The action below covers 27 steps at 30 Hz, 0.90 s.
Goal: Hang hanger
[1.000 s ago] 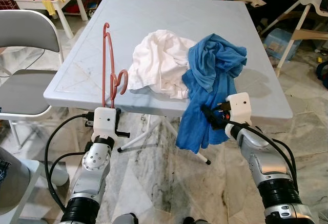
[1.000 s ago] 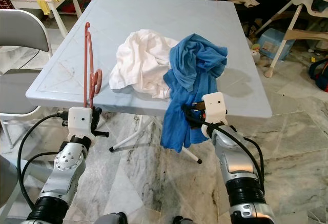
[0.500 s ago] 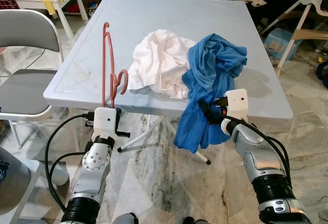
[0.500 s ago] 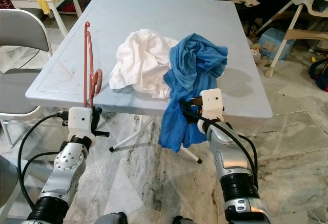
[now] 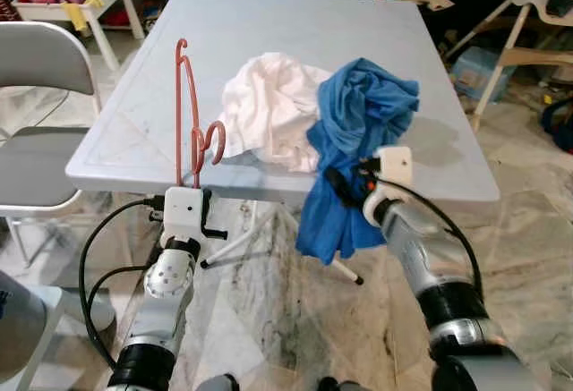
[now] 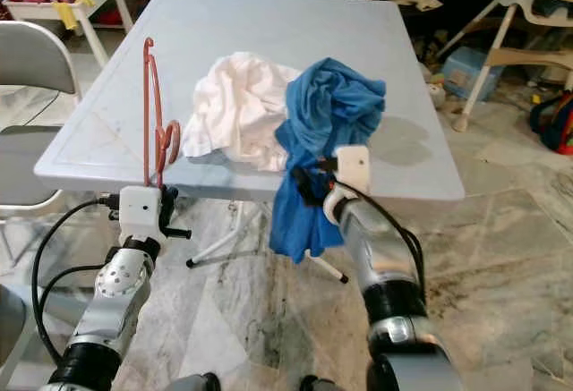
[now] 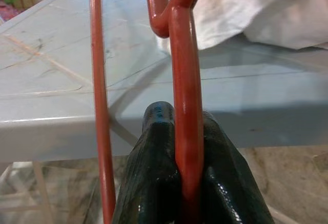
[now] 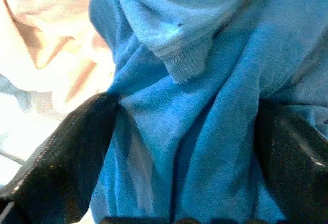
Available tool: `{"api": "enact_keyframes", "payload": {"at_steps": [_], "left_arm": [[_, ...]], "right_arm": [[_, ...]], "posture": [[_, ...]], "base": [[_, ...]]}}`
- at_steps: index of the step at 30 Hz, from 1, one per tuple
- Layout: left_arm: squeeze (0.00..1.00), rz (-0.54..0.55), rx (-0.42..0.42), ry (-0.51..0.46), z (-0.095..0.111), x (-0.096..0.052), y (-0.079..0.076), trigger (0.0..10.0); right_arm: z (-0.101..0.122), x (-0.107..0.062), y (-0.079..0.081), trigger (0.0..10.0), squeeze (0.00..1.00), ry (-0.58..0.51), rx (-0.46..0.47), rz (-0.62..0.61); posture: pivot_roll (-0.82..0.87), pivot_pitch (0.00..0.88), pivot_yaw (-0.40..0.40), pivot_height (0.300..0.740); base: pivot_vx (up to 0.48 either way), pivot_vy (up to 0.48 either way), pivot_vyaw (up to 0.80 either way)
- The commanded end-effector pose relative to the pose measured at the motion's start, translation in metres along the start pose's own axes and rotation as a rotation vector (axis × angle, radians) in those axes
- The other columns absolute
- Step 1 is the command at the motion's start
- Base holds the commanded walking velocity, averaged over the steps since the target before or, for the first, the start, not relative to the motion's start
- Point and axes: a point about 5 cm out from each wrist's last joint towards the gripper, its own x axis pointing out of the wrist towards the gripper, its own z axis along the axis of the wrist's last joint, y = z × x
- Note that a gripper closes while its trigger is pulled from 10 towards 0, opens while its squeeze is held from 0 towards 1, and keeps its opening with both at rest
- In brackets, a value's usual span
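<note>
**Red hanger gripped upright at table's near edge; blue garment between spread fingers**

Item 1. Thin red plastic clothes hanger (image 5: 186, 114): held upright in the left gripper (image 7: 187, 183), its long straight bar rising above the near left edge of the table and its hook curling beside that bar. In the left wrist view the two black fingers (image 7: 148, 183) press on either side of the red shaft, clamped tight on it.

Item 2. Crumpled blue cloth garment (image 5: 363, 131): heaped on the near right part of the table, with a long fold hanging over the near edge toward the floor.

Item 3. Right gripper (image 8: 179, 147): raised at the table's near edge, against the hanging blue fold. Fingers (image 8: 66, 152) spread wide, the blue fabric filling the gap between them; not closed on it.

Item 4. Crumpled white cloth garment (image 5: 269, 109): on the table, touching the blue one on its left side, near the hanger's hook.

Item 5. Pale grey-blue square plastic table (image 5: 295, 24): bears both garments.

Item 6. Grey folding chair (image 5: 36, 114): left of the table.

Item 7. Marbled stone floor (image 5: 269, 319): beneath.
</note>
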Motion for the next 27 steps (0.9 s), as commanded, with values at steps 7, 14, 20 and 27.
{"api": "enact_keyframes", "payload": {"at_steps": [7,14,20,27], "left_arm": [[0.00,-0.004,0.005,0.006,-0.002,-0.001,-0.001,10.0],[0.00,0.005,0.008,0.004,-0.002,-0.002,0.000,10.0],[0.00,0.004,0.010,0.003,-0.001,-0.003,0.000,10.0],[0.00,0.005,0.009,0.003,-0.001,-0.003,-0.001,10.0]], "right_arm": [[0.025,0.021,0.023,0.0,0.00,-0.061,0.126,0.073],[0.070,0.028,0.022,0.0,0.00,-0.251,0.347,0.059],[0.116,0.020,0.002,0.0,0.00,-0.487,0.521,0.028],[0.127,0.013,-0.012,1.6,0.00,-0.568,0.483,0.010]], "posture": [[0.13,0.121,-0.001,0.740],[0.14,0.122,0.001,0.740],[0.13,0.124,0.002,0.740],[0.13,0.126,0.000,0.740]], "base": [[0.000,0.000,0.00],[0.000,0.000,0.00],[0.000,0.000,0.00],[0.000,0.000,0.00]]}}
